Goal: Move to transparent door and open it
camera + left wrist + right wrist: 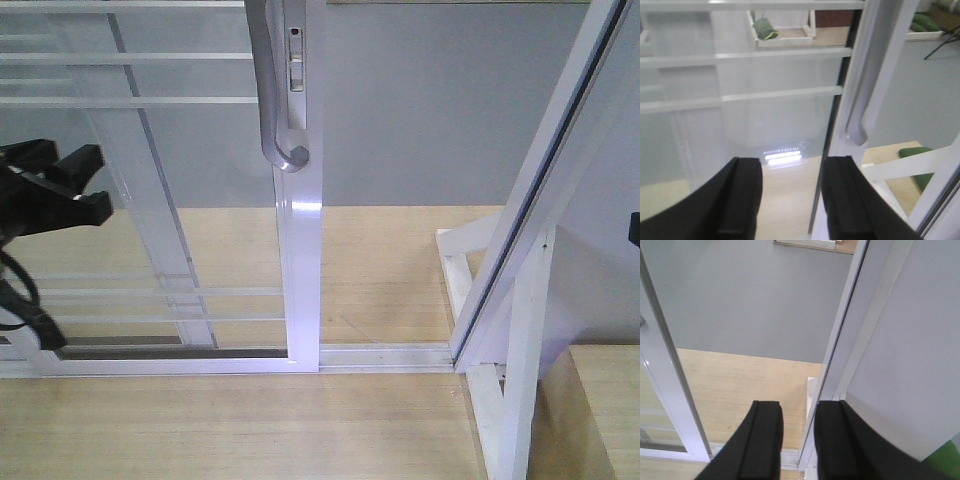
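Front view: the left pincer (92, 183) reaches in from the left edge with its arm cut off, its jaws parted around nothing. The transparent door (298, 250) stands just to its right, and the grey pull handle (280, 100) is higher and further right, with its top out of frame.

Left wrist view: the left pincer (792, 165) faces the door's glass (740, 125), spread wide and empty. The blurred handle (860, 100) lies above and to the right.

Right wrist view: the right pincer (800, 407) tilts down toward the wooden floor (740, 385), gaping and holding nothing. The door's stile (675, 405) is to its left, partly cut off. A white frame post (840, 340) rises ahead, slightly to the right.
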Available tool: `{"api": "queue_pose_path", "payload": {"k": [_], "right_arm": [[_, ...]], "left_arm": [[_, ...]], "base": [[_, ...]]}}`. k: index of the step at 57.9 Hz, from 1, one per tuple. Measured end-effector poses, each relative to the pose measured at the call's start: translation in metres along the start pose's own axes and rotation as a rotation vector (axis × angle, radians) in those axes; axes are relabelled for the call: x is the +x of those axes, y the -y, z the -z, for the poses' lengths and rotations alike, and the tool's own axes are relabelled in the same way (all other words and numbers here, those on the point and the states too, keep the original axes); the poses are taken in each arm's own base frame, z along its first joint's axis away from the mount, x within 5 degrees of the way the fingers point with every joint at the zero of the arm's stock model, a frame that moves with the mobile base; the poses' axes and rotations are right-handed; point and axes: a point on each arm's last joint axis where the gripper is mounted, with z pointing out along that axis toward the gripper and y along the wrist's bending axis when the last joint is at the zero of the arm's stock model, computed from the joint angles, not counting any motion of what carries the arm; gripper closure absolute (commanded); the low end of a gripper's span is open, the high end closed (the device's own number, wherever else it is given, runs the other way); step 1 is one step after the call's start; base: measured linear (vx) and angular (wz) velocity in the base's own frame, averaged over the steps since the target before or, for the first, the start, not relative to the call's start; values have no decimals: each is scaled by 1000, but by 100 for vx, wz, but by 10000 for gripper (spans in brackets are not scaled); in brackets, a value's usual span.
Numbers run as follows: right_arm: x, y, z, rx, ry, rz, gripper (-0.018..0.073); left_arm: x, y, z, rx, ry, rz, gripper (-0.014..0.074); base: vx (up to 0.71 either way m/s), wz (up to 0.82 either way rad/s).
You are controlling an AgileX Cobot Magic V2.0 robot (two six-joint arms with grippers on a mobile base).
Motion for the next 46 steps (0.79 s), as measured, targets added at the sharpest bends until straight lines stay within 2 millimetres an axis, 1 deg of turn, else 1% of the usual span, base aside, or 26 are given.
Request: {"api": "queue_pose_path", "payload": {"k": [10, 22, 27, 34, 46], "right_arm": [[1, 0, -3, -2, -11, -1, 295], [1, 0, -3, -3, -11, -2, 295], [1, 0, -3, -3, -11, -2, 295], [1, 0, -3, -3, -11, -2, 295], [1, 0, -3, -2, -11, -2, 295]], "left_arm": [[-8, 25, -46, 89, 28, -21, 176], [-22, 45, -107, 145, 50, -79, 176], [-22, 51, -134, 155, 51, -91, 176], [-22, 55, -165, 158, 58, -95, 176], [-22, 60, -202, 160, 78, -94, 176]], "base": [[0, 0], [0, 0], [0, 0], [0, 0], [0, 0]]}}
